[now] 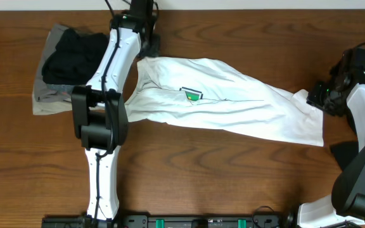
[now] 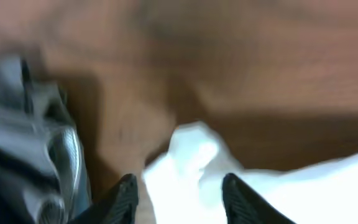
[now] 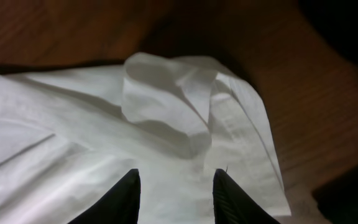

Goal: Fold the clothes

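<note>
Left gripper (image 1: 148,49) (image 2: 180,186): near the top edge of the overhead frame, left of centre, right at the upper-left end of the white T-shirt (image 1: 233,107). Fingers (image 2: 126,196) spread apart in the blurred wrist view, with a bunched tip of the shirt (image 2: 188,152) in the gap between them and no pinch to be seen. Arm folded sharply: base at the bottom edge, dark elbow left of centre, white forearm running up and slightly right to the wrist at the top, crossing just beside the shirt's left end.

Right gripper (image 1: 315,95) (image 3: 176,180): at the right of the overhead frame, at the shirt's right end. Fingers (image 3: 126,193) parted, white cloth (image 3: 104,143) filling the space between and under them, a raised fold just ahead of the tips. Hard to tell whether clamped on the cloth or merely resting over it. Arm bent upward from the lower right corner, dark wrist at the far right edge.

Shirt stretched in a long, creased band across the brown table (image 1: 233,177), from upper left down to lower right, small green-and-grey print (image 1: 192,95) facing up near its left half.

At far upper left, a black garment (image 1: 75,54) heaped on a grey-khaki garment (image 1: 46,101), beside the left forearm, apart from the shirt.
</note>
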